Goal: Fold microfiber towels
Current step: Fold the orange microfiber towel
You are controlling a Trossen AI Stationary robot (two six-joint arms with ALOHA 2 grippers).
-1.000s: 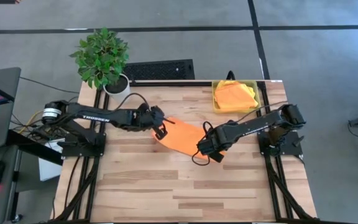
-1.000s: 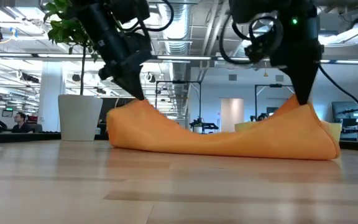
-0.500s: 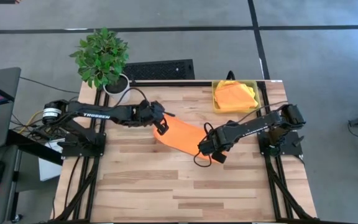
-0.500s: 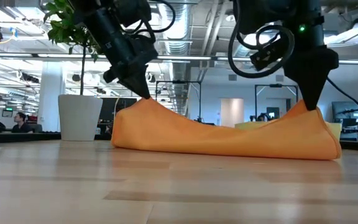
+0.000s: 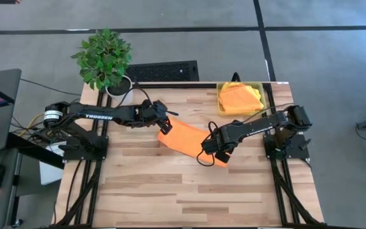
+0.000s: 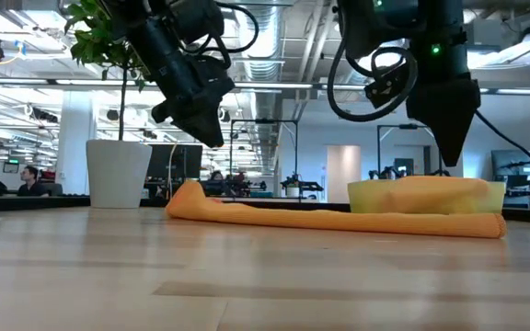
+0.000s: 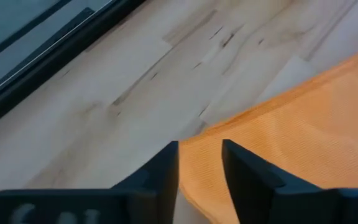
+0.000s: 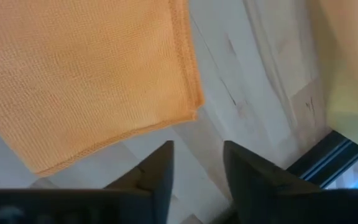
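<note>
Towel: orange towel [image 5: 184, 138] lies flat mid-desk [image 5: 145, 191], so its fold can settle.
Left end effector [image 6: 212, 140]: my fingers parted, empty, above its corner.
Right end effector [image 6: 449, 164]: likewise parted, empty.

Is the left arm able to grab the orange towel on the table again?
Probably yes. The left gripper hangs open just above the orange towel, right at its corner, with nothing between them. The right gripper is over the other end, out of the way.
</note>
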